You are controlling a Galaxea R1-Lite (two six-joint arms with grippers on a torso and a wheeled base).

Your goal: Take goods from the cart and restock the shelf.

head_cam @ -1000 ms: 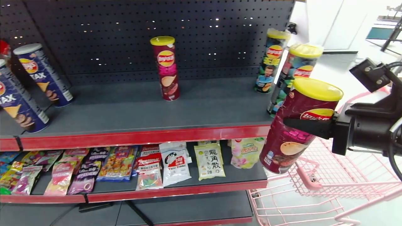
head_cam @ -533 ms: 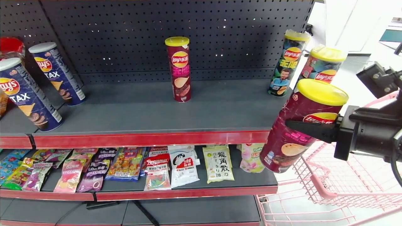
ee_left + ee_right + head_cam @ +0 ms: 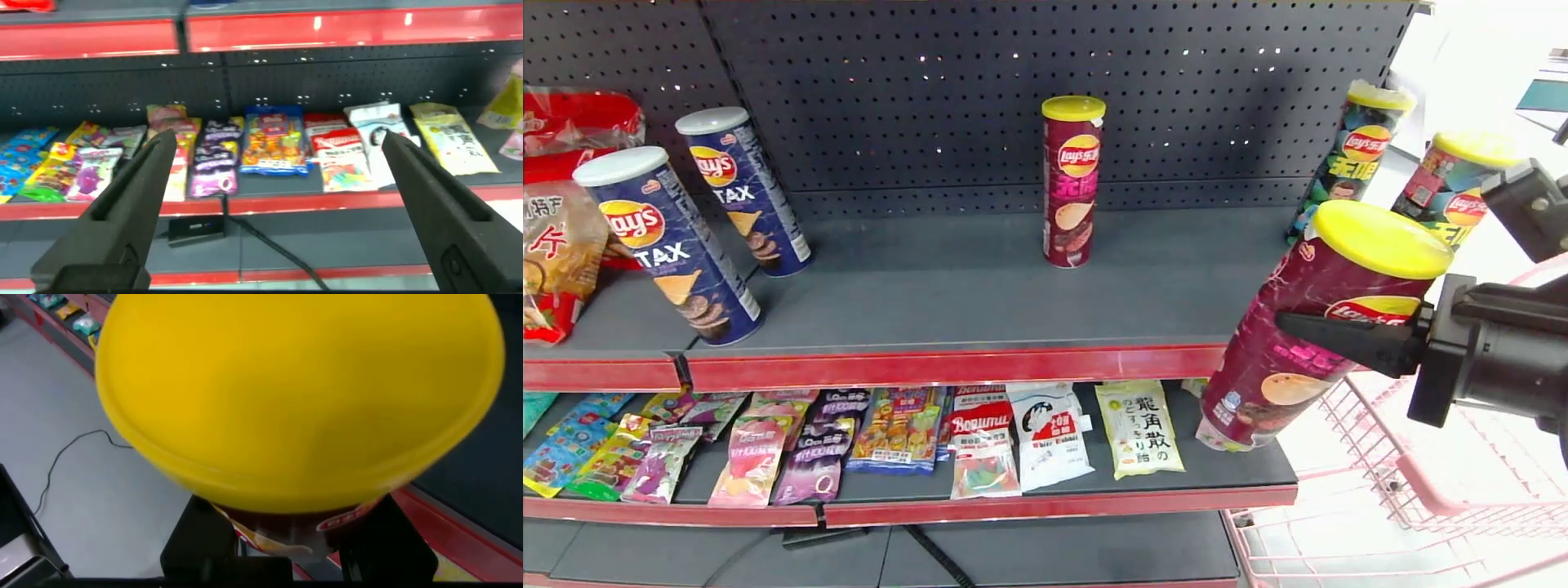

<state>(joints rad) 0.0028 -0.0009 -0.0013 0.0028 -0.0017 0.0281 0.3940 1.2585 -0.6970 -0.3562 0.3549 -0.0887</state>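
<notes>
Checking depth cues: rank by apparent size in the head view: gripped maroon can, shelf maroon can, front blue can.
1. gripped maroon can (nearest camera, so inflated)
2. front blue can
3. shelf maroon can

Two maroon cans (image 3: 1072, 192) (image 3: 1270, 392), two blue cans (image 3: 678, 245) (image 3: 743, 192), two green cans (image 3: 1349, 155) (image 3: 1462, 192), one cart (image 3: 1417, 482)

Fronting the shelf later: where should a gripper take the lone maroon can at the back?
Grip the maroon can at mid-body across its width, coming level from the front: it stands upright, a slim cylinder, with the pegboard close behind.
</notes>
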